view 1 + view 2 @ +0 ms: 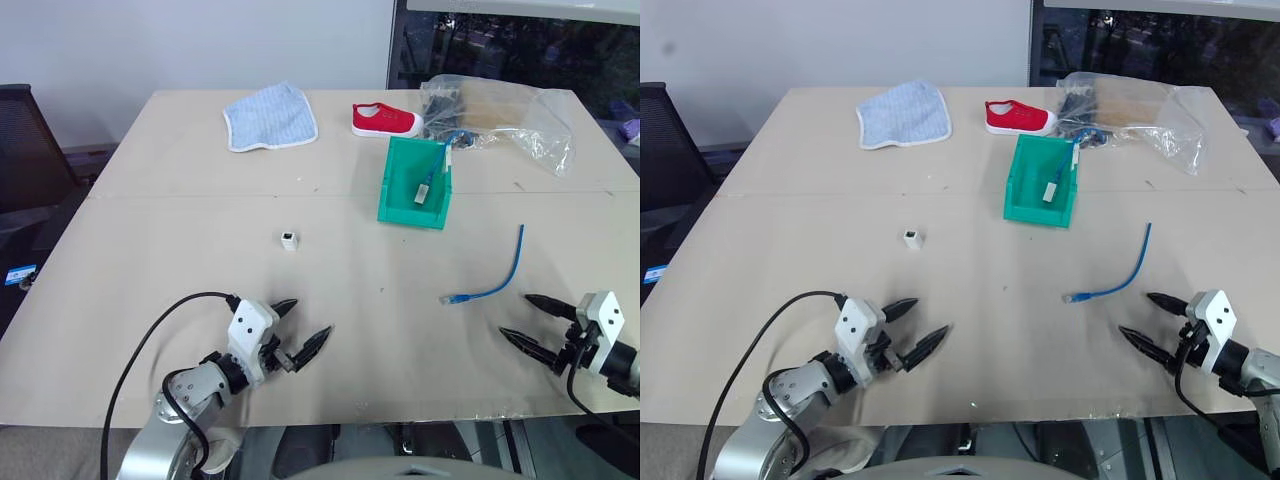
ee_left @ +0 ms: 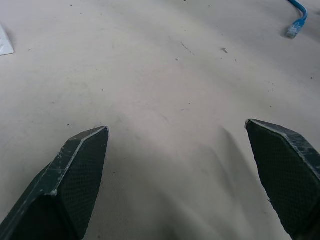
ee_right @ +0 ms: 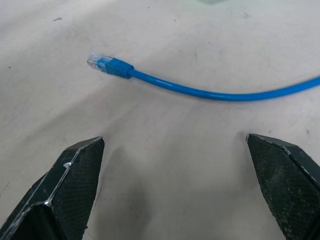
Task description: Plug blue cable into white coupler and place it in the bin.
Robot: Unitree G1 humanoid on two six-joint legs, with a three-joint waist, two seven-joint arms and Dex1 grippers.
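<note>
The blue cable (image 1: 497, 278) lies curved on the beige table, right of centre, its clear plug (image 3: 96, 61) toward the middle. The white coupler (image 1: 289, 240) sits alone left of centre, socket up. The green bin (image 1: 415, 184) stands further back and holds another blue cable ending in a pale block. My right gripper (image 1: 525, 318) hovers open just in front of the blue cable, nothing between its fingers. My left gripper (image 1: 303, 322) is open near the front edge, well short of the coupler, empty.
A striped blue cloth (image 1: 270, 116), a red shoe (image 1: 385, 120) and a clear crinkled plastic bag (image 1: 500, 118) lie along the table's far side. A dark chair (image 1: 25, 150) stands off the left edge. A black wire runs from the left arm.
</note>
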